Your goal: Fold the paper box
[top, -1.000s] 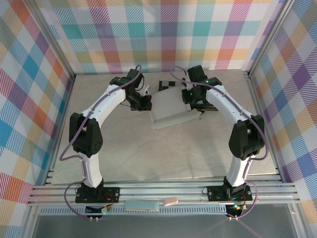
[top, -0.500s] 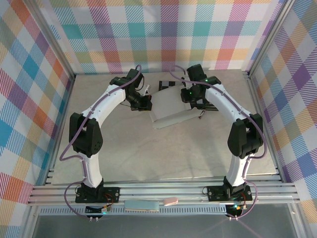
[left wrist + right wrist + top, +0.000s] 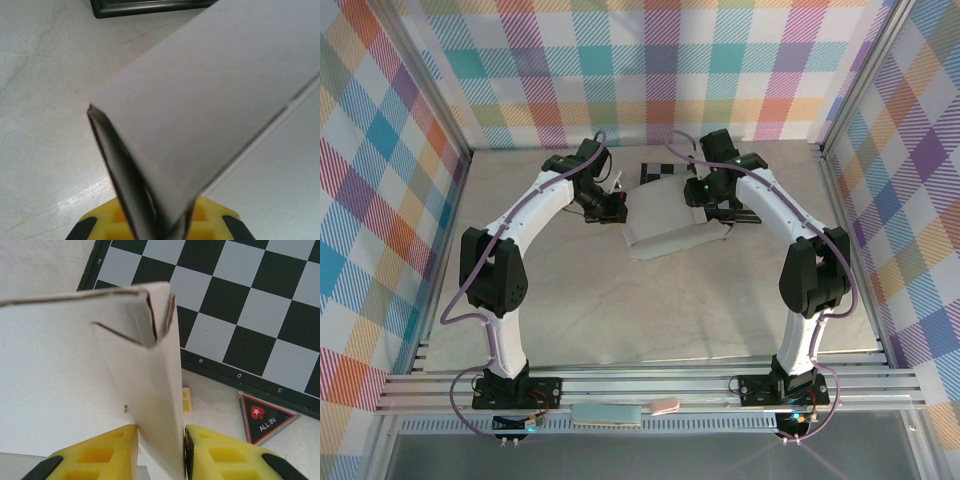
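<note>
Now the pale-grey thin-cardboard paper box (image 3: 665,222) rests on the marbled surface (image 3: 620,310), its long axis running from the left jaws, clamped on one flap, to the right jaws straddling the opposite wall, whether gripping I cannot tell.

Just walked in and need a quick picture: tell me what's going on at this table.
Two robot arms are folding the paper box at the far middle of the table, near a chessboard. The left end effector is shut on one raised cardboard flap. The right end effector has its fingers on either side of another upright wall; whether it grips is unclear. The box looks only partly formed.
</note>
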